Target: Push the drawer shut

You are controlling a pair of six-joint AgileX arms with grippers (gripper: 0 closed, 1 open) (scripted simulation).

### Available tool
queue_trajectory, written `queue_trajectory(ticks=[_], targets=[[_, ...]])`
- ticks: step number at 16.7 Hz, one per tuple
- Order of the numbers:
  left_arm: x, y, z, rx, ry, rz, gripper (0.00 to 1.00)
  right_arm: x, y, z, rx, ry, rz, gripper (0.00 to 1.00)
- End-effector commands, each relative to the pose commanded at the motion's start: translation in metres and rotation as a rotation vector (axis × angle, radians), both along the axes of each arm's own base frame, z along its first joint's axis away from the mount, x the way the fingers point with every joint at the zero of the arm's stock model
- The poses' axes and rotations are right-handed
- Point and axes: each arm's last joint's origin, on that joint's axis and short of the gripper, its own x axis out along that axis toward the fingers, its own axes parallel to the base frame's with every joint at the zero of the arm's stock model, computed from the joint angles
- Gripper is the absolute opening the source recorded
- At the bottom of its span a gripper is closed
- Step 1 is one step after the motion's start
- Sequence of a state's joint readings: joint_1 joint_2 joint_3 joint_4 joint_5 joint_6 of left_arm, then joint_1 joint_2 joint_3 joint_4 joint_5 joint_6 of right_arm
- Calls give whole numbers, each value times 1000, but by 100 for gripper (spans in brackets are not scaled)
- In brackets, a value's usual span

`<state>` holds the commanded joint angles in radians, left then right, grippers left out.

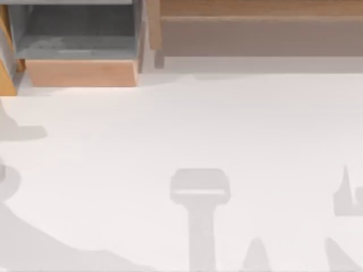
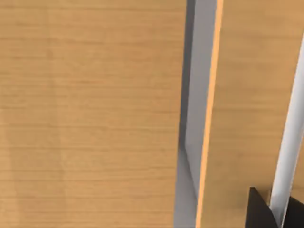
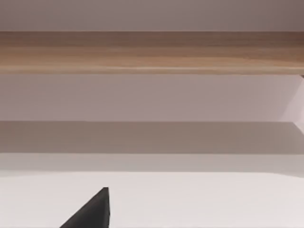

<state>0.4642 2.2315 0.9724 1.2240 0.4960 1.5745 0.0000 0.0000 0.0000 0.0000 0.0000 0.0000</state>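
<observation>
The drawer (image 1: 82, 72) stands pulled out at the table's far left, with a light wooden front panel and a grey inside (image 1: 79, 31). In the left wrist view, wooden panels (image 2: 90, 114) are seen from very close, split by a narrow grey gap (image 2: 194, 118). A dark tip of my left gripper (image 2: 260, 213) is right at that wood, beside a white strip (image 2: 289, 156). A dark tip of my right gripper (image 3: 92, 211) hangs over the white table, well back from a wooden ledge (image 3: 152, 52).
A long wooden cabinet body (image 1: 255, 8) runs along the far edge, right of the drawer, with a grey recess (image 1: 255, 37) beneath it. The white tabletop (image 1: 187, 124) carries only grey shadows of the arms (image 1: 199, 192).
</observation>
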Motion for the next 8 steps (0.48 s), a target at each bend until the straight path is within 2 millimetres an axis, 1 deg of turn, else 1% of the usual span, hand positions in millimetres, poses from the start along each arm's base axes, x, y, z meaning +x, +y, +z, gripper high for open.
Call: queue_trajectory(ticks=[1,3,8], targets=[[1,0,0,0,1,0,0,0,0,0,0,0,0,100],[9,1,-1,-1,2,3,0,0,0,0,0,0,0,100],[53,1,2,3,-9,3,0,0,0,0,0,0,0,100]])
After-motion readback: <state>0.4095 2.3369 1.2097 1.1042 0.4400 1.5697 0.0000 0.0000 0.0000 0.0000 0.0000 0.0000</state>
